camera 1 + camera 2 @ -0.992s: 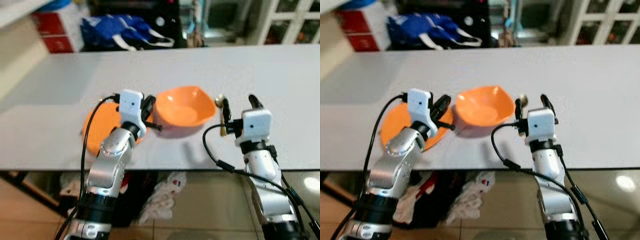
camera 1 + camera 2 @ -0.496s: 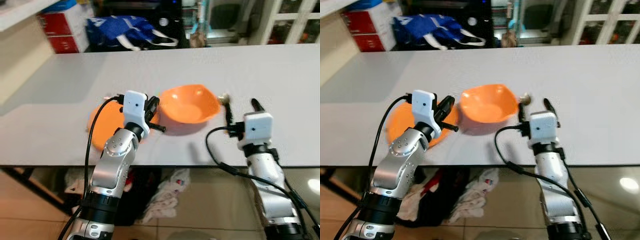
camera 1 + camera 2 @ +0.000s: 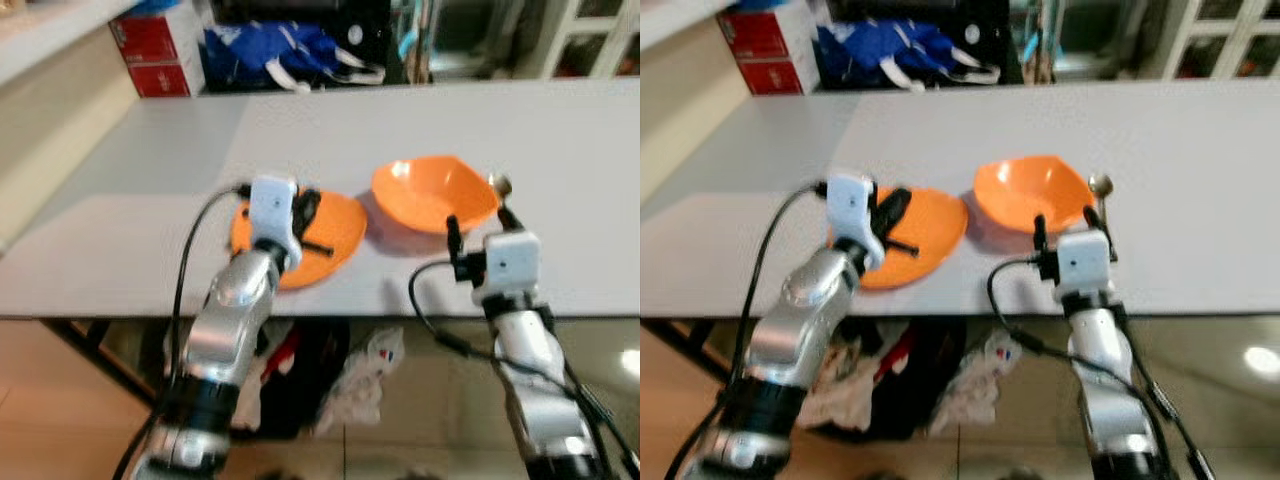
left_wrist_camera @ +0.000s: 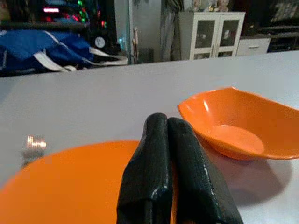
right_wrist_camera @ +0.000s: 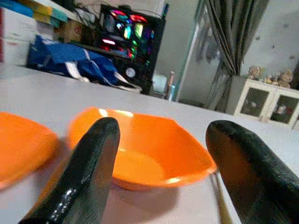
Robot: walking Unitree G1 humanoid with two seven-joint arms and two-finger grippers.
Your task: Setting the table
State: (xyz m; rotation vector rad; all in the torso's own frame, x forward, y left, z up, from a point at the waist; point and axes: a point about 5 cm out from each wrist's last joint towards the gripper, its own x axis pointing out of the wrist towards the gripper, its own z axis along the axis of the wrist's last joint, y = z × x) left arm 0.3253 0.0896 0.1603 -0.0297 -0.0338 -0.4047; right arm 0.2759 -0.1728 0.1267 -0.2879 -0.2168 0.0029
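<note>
A flat orange plate (image 3: 325, 245) lies near the table's front edge, and an orange bowl (image 3: 435, 192) stands to its right. A metal spoon (image 3: 497, 185) lies just right of the bowl. My left gripper (image 3: 305, 212) is shut and hovers low over the plate, with nothing between its fingers (image 4: 161, 158). My right gripper (image 3: 480, 226) stands open at the front edge, pointing at the bowl (image 5: 140, 149), with the spoon handle (image 5: 217, 186) ahead of it. Something metal, perhaps a fork (image 4: 35, 142), glints beyond the plate's far rim.
The white table (image 3: 150, 240) stretches wide to the left and back. Behind it are a blue bag (image 3: 275, 50), a red box (image 3: 155, 45) and white cabinets (image 4: 217, 32). Crumpled cloth (image 3: 365, 370) lies on the floor under the table.
The whole view has shifted, so plate, bowl and spoon now lie further right. My left gripper is over the plate instead of by its right rim. The bowl and spoon now lie straight ahead of my right gripper.
</note>
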